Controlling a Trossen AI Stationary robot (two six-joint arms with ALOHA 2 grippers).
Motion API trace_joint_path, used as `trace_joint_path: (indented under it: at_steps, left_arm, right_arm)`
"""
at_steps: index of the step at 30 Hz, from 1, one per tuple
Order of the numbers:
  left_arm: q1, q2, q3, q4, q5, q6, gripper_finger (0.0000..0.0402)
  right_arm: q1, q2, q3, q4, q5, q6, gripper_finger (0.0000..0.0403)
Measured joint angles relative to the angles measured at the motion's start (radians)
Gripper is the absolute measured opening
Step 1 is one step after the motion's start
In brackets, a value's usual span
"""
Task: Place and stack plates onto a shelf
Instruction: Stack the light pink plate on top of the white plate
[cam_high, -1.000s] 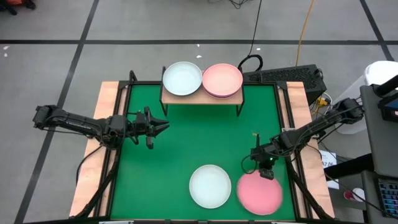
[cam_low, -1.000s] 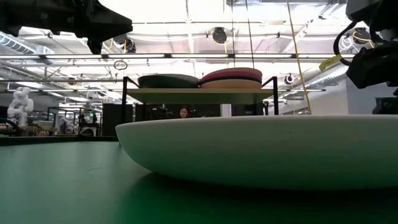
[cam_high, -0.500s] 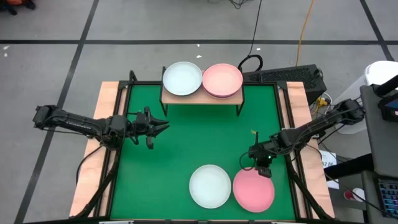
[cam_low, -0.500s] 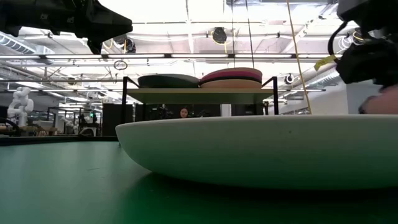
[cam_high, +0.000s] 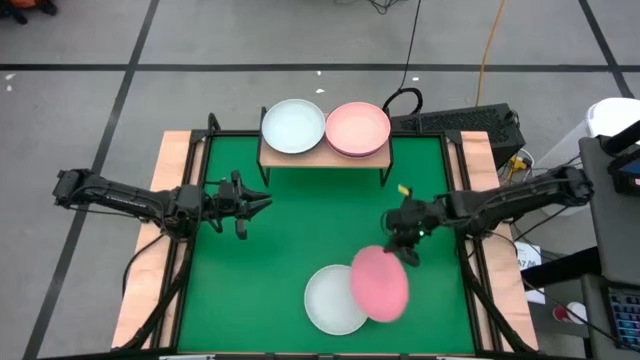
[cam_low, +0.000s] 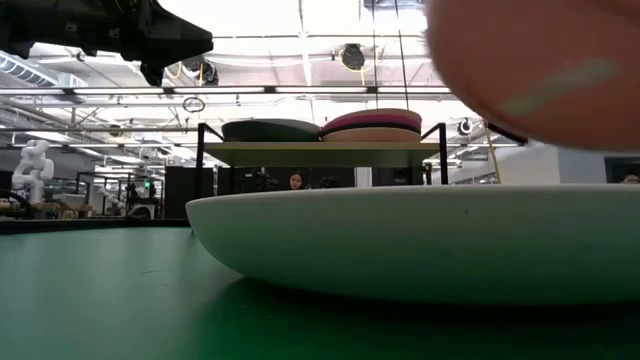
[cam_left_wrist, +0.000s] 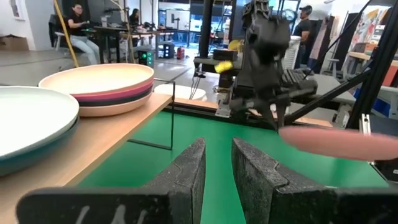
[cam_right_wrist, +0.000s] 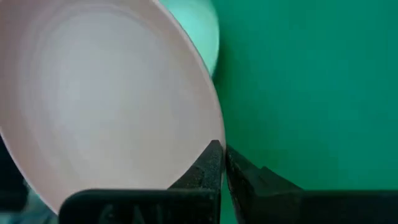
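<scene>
A pink plate (cam_high: 380, 283) hangs over the table's near right part, held by my right gripper (cam_high: 407, 254), which is shut on it. Its near-left part overlaps a pale mint-white plate (cam_high: 333, 300) that lies flat on the green table. The wooden shelf (cam_high: 320, 158) stands at the far edge. It bears a stack topped by a mint-white plate (cam_high: 293, 126) and a stack topped by a pale pink plate (cam_high: 357, 129). My left gripper (cam_high: 264, 202) is open and empty, hovering at the table's left, level with the shelf's near side. My right gripper pinches the pink plate's rim (cam_right_wrist: 210, 138) between its two fingers, at the plate's far right edge. The fingers slant down from the table's right side. The plate is lifted clear of the table and tilted, reaching out toward the near left.
The low view shows the shelf's stacks from the side: a dark plate (cam_low: 270, 130) under the mint-white one, and magenta and pink plates (cam_low: 372, 124). Bare green table (cam_high: 300, 230) lies between the shelf and the near plates. People show in the room beyond.
My right gripper has risen and gone toward the table's left and far edges, carrying the pink plate. The plate has been lifted off the table at the near right and now hangs tilted over the mint-white plate's right part.
</scene>
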Motion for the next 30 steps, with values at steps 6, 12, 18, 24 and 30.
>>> trace_joint_path:
  at_steps: [6,12,18,24,30]
  left_arm:
    - [0.0,0.0,0.0,-0.07,-0.066,-0.009,0.0083]
    - [0.0,0.0,0.0,-0.137,-0.106,-0.025,0.0083]
    - [0.002,0.0,0.0,-0.153,-0.123,-0.029,0.0083]
    - [0.02,0.0,0.0,-0.15,-0.132,-0.045,0.0083]
    - [0.026,0.0,0.0,-0.15,-0.132,-0.047,0.0083]
  right_arm:
    - [-0.096,0.004,0.101,0.24,0.064,-0.107,0.0]
    - [-0.207,0.017,0.186,0.472,0.183,-0.165,0.0]
    - [-0.352,0.13,0.308,0.465,0.273,-0.142,0.0]
    - [-0.478,0.341,0.504,0.465,0.269,-0.181,0.0]
    - [-0.594,0.529,0.726,0.468,0.27,-0.199,0.0]
